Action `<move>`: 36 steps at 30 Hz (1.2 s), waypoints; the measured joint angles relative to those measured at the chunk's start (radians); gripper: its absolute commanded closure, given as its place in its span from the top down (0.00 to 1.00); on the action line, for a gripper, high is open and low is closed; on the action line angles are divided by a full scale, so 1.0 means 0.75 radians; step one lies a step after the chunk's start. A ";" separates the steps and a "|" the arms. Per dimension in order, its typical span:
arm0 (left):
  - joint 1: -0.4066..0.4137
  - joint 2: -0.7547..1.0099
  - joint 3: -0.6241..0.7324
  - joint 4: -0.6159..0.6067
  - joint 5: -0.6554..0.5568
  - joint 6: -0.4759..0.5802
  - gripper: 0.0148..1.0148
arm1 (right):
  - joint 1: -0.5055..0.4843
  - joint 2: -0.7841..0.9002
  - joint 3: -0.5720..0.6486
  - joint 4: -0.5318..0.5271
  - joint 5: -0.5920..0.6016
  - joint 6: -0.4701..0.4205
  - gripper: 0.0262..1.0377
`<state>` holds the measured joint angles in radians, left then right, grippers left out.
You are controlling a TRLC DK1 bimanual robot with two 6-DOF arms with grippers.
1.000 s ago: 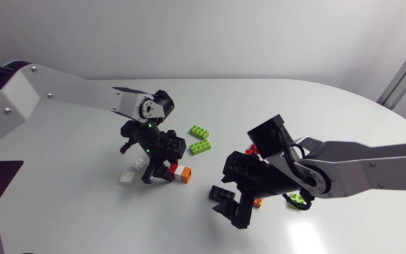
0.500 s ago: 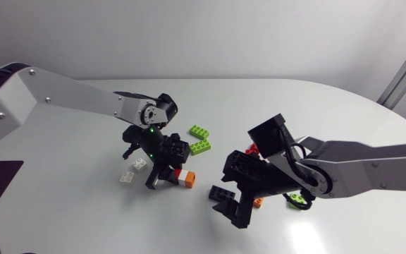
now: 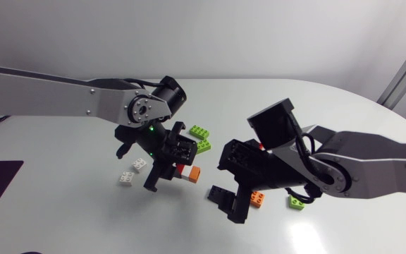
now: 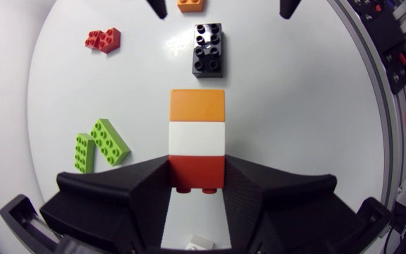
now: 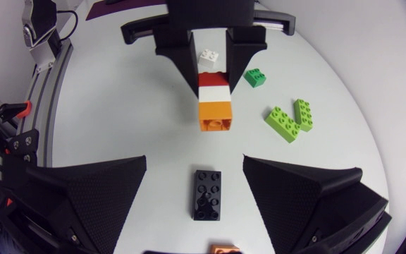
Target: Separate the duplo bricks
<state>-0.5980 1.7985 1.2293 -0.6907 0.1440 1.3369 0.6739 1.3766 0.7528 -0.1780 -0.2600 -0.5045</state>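
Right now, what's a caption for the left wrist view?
Left end effector holding a red, white, orange stack, black brick ahead.

The white table (image 3: 344, 113) carries loose bricks. Two light green bricks (image 4: 101, 144) lie touching at one end, forming a V. A black brick (image 4: 208, 48) lies flat (studs up), with a small orange brick (image 3: 257, 198) near it and a red brick (image 4: 103, 39) further off. Two small white bricks (image 3: 125, 178) lie close together, well apart from a lime brick (image 3: 296, 202).

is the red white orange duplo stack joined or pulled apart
Joined: the red, white and orange duplo stack sits flush, no gaps, its red end clamped between the fingers of the left gripper.
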 measured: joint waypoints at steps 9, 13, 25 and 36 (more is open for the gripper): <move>-0.129 -0.104 -0.074 0.034 -0.161 -0.073 0.29 | 0.048 -0.031 0.047 -0.035 0.096 0.001 0.92; -0.156 -0.140 -0.081 0.040 -0.172 -0.108 0.29 | 0.048 -0.061 0.047 -0.034 0.104 0.001 0.92; -0.140 -0.274 -0.081 0.043 0.053 -0.207 0.29 | 0.048 -0.192 -0.013 -0.028 0.098 0.035 0.91; -0.175 -0.282 -0.081 0.027 0.075 -0.240 0.29 | 0.086 -0.194 -0.033 -0.002 0.087 0.066 0.91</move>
<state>-0.7296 1.5871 1.1687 -0.6701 0.2005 1.1568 0.7383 1.2312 0.7284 -0.1795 -0.1947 -0.4553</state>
